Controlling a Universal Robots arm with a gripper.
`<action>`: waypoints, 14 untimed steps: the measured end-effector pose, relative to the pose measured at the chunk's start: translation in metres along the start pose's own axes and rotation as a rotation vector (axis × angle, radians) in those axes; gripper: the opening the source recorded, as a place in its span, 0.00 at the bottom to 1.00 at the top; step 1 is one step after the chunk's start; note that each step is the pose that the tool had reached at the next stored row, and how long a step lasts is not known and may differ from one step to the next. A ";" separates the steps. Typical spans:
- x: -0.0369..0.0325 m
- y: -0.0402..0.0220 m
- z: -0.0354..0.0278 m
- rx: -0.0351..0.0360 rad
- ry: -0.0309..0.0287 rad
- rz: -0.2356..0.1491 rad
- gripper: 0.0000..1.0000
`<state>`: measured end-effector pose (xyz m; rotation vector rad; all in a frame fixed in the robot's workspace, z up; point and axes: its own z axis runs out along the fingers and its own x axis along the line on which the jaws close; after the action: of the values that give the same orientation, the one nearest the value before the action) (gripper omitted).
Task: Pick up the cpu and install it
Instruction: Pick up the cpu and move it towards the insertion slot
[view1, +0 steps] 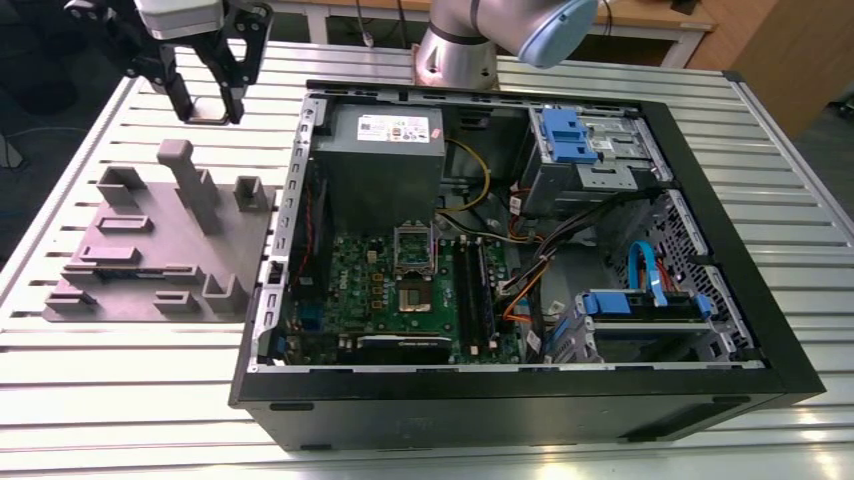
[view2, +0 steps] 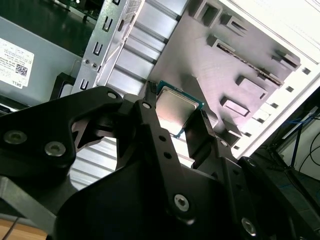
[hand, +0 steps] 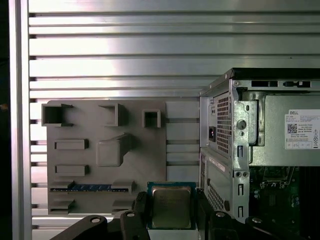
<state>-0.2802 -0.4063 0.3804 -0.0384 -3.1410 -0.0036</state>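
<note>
The gripper (view1: 207, 105), upper left in the exterior view near the grey fixture block (view1: 147, 250), is clamped on the cpu (hand: 171, 207) by its edges; such a thin hold could let it tilt and misseat in the motherboard socket (view1: 412, 295)

The arm (view1: 461, 50) was built of silver-grey tube with a pale blue joint cap (view1: 554, 35), and the matte black tool (view1: 207, 106) was studded with round silver screws (view2: 181, 202).
</note>
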 end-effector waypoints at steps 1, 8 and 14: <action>-0.0003 0.0000 0.0000 0.0000 0.0000 0.000 0.47; -0.0024 0.0001 0.0000 -0.0001 0.0000 0.000 0.47; -0.0040 0.0001 0.0000 0.0000 0.0000 0.000 0.47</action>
<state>-0.2763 -0.4063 0.3804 -0.0385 -3.1410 -0.0036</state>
